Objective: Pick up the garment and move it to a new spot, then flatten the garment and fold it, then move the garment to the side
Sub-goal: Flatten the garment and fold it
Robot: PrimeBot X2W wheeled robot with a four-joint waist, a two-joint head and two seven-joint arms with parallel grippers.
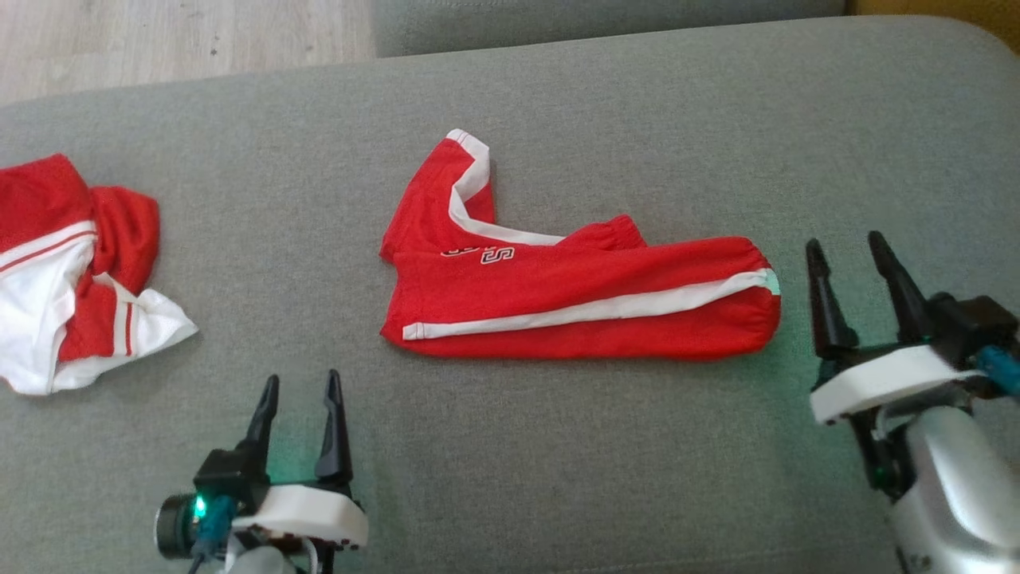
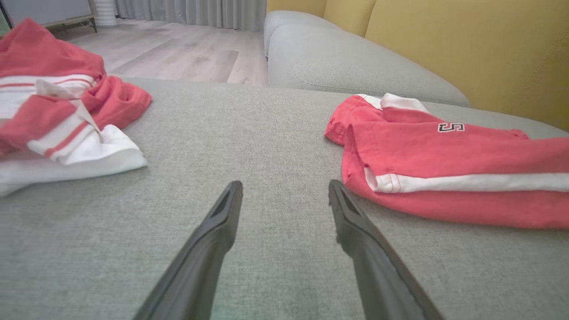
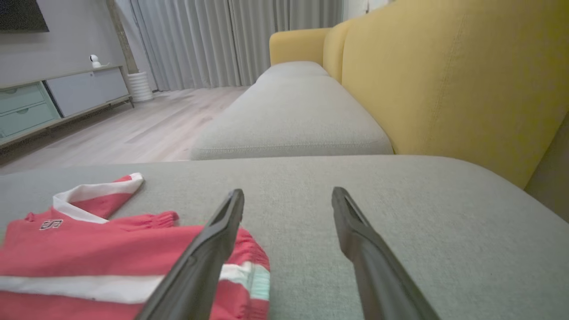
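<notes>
The garment [image 1: 72,279], a red shirt with white parts and red-and-white stripe trim, lies crumpled at the left edge of the grey seat; the left wrist view has it [image 2: 62,115] at the left. My left gripper [image 1: 301,376] [image 2: 285,184] is open and empty over bare cushion, right of the garment and apart from it. A folded red piece [image 1: 574,295] [image 2: 444,178] [image 3: 89,253] with a white side stripe lies in the middle. My right gripper [image 1: 844,239] [image 3: 288,191] stands open and empty just right of that piece's right end.
Everything lies on a wide grey sofa cushion [image 1: 558,478]. A second grey cushion [image 3: 289,115] adjoins its far side, with a yellow backrest [image 3: 444,89] to the right. Wooden floor [image 1: 159,40] shows beyond the far left edge.
</notes>
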